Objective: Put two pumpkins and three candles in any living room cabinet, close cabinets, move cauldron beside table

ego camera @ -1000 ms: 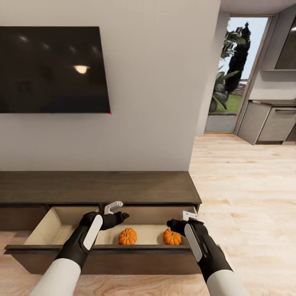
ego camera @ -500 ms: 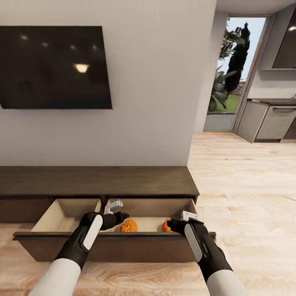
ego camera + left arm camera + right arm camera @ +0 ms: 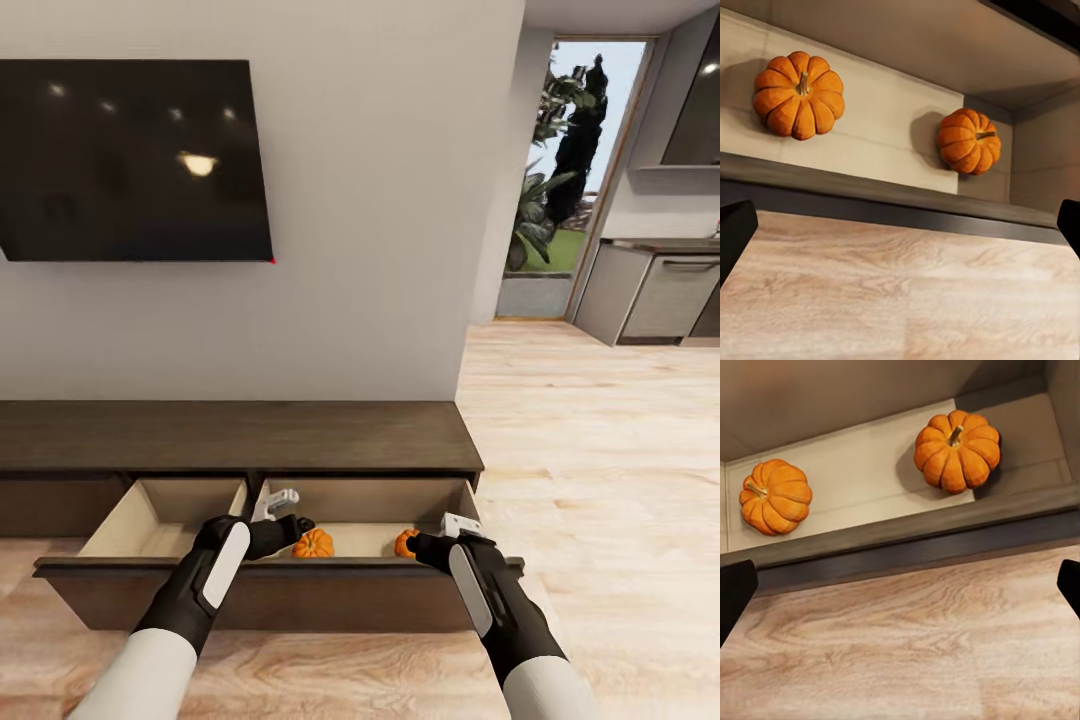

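Drawer point(image 3: 270, 595) still open, pumpkins point(image 3: 313, 543) inside

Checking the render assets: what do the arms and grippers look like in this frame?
Both arms have glossy white forearm shells, then black wrist housings carrying an elongated white oval inlay. The left gripper and right gripper have pale grey-white blocky fingers on black mounts. In the wrist views the fingertips show as plain black. No cables or markings are visible.

From the head view, the drawer's front panel point(image 3: 280, 600) and the right pincer point(image 3: 428, 545) hide the lower part of the right pumpkin point(image 3: 405, 541). The cabinet point(image 3: 230, 440) runs off the left edge. In both wrist views, only dark fingertips point(image 3: 735, 229) show at the borders.
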You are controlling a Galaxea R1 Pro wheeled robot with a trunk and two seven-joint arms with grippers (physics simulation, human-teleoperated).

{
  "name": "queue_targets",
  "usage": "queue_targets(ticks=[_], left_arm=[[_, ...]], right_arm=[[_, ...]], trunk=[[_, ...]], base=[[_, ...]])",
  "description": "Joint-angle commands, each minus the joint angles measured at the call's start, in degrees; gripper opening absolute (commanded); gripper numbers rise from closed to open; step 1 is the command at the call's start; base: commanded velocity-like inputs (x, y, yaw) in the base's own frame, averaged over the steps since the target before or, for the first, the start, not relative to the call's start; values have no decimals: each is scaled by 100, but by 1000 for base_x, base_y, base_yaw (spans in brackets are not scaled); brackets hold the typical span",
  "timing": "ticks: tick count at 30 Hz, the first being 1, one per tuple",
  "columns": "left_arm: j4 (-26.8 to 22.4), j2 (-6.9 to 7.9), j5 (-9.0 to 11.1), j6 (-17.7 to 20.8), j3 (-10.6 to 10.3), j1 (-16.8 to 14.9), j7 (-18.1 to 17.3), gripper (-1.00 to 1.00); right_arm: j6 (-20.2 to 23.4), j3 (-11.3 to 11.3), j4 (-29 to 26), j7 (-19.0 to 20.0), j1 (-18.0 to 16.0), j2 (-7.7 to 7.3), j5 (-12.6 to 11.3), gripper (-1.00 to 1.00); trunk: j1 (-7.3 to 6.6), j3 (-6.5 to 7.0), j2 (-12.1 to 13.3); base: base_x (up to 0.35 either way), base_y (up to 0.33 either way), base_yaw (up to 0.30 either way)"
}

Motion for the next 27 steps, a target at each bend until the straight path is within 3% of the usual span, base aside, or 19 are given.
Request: queue_targets(ticks=[1, 17, 27], left_arm=[[0, -1, 1, 0, 0, 0, 0, 100], [0, -3, -11, 0, 0, 0, 19, 100], [0, -18, -47, -10, 1, 0, 47, 100]], right_arm=[[0, 0, 1, 0, 0, 0, 0, 100], [-16, 7, 7, 7, 0, 0, 0, 100], [-10, 12, 3, 29, 0, 0, 0, 100]], trunk=[[23, -18, -42], [374, -306, -683], [594, -485, -1084]], base=[[0, 0, 0], [-141, 0, 0], [-19, 0, 0]])
